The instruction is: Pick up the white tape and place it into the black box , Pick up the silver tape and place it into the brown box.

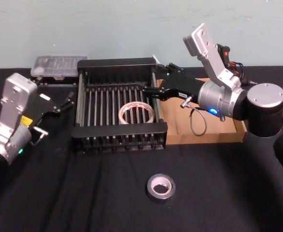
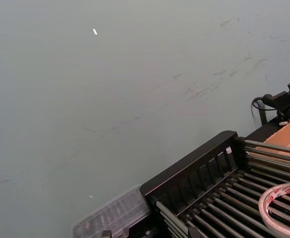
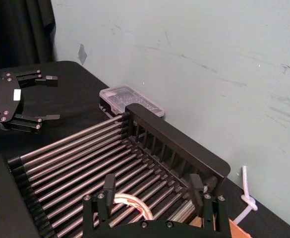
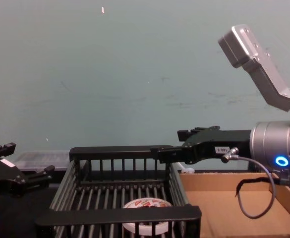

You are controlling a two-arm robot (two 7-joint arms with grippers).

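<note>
Right gripper (image 1: 148,92) poised above the right-hand wall of the black box (image 1: 118,133), jaws spread wide and holding nothing; in the right wrist view, its two fingers (image 3: 107,187) parted over the barred floor. White tape (image 1: 137,113) lying flat on the bars inside the black box, just below and slightly nearer the robot than the right gripper, not touching it; seen side-on in the chest view (image 4: 145,215) beneath the same gripper (image 4: 172,154). Brown box (image 1: 204,136) directly to the outer side of the right gripper, pressed against the black box, under the right arm. Silver tape (image 1: 160,186) flat on the black bench (image 1: 83,193), well in front of the right gripper, apart from both boxes. Left gripper (image 1: 66,102) idle beside the left wall of the black box, jaws also spread and holding nothing. Clear plastic case (image 1: 58,65) just behind the left gripper, against the wall.
</note>
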